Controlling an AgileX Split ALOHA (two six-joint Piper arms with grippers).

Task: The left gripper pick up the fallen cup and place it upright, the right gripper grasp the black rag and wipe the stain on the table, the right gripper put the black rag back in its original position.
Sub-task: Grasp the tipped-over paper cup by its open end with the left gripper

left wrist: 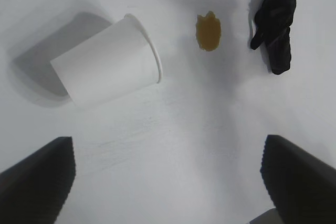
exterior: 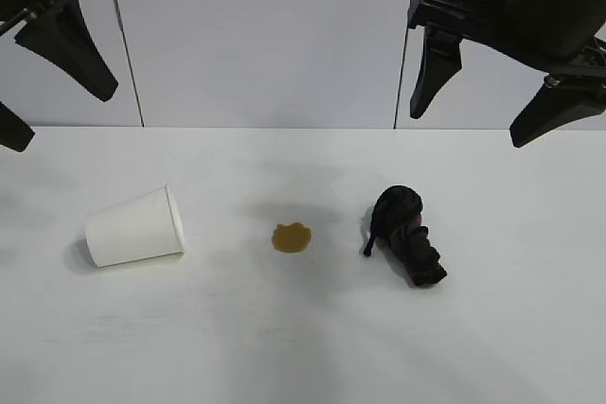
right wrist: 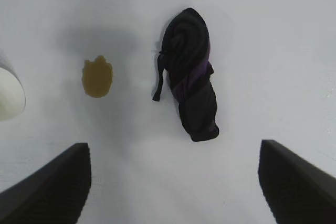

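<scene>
Hovering high, your left hand [exterior: 43, 73] and right hand [exterior: 488, 106] both sit spread wide, holding nothing. Paper cup [exterior: 134, 227] lies on its side at the surface's [exterior: 303, 347] left (mouth toward the centre), amber stain [exterior: 292, 237] mid-surface, black rag [exterior: 409, 235] bunched just right of it.

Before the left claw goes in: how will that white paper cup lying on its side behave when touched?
The tapered white paper cup probably rolls in an arc if nudged, since it lies on its round side. Its thin paper wall looks light and likely dents under a hard squeeze. The open left claw hangs above it.
</scene>
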